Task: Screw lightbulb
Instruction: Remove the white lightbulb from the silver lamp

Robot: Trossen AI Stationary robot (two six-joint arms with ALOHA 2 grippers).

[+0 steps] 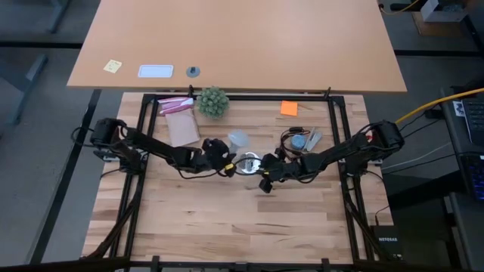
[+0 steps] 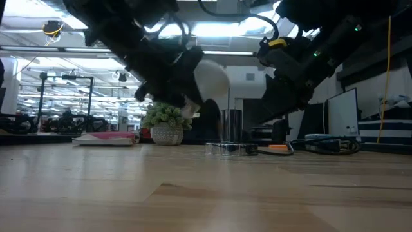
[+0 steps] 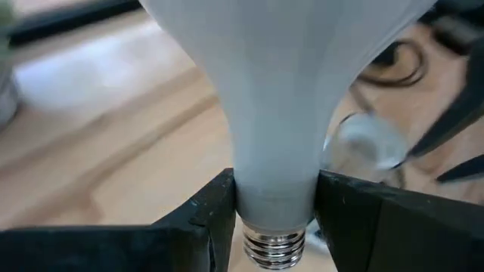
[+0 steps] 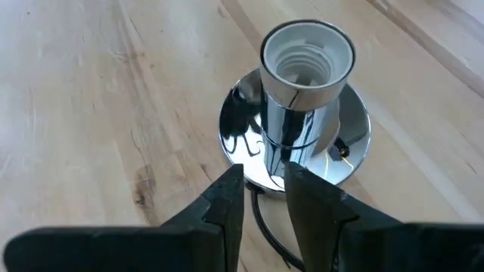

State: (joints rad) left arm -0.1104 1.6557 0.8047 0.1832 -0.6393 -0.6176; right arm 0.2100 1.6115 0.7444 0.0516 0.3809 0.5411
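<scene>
The frosted white lightbulb (image 3: pixel 276 91) is held in my left gripper (image 3: pixel 274 189), its silvery screw end (image 3: pixel 274 248) on the wrist camera's side of the fingers. In the low view the lightbulb (image 2: pixel 210 80) hangs above the table, left of the socket (image 2: pixel 230 127). The chrome socket (image 4: pixel 306 60) stands upright on its round mirror base (image 4: pixel 352 128), mouth up and empty. My right gripper (image 4: pixel 265 177) is just near of the base, low over the table, open by a narrow gap. The thin black cord (image 4: pixel 265 219) runs through that gap. My left gripper pinches the lightbulb's narrow neck (image 3: pixel 274 204) between its two fingers (image 3: pixel 215 208), just above the screw end. The fingers lie across the neck. The lightbulb is lifted clear of the table, and its globe points away from the wrist.
At the far side of the table are a spiky green ball plant (image 1: pixel 212 101), a pink-and-brown packet (image 1: pixel 179 121), an orange note (image 1: pixel 289 108) and a tangle of cable and small parts (image 1: pixel 299 140). Bare wood (image 1: pixel 242 227) lies nearer.
</scene>
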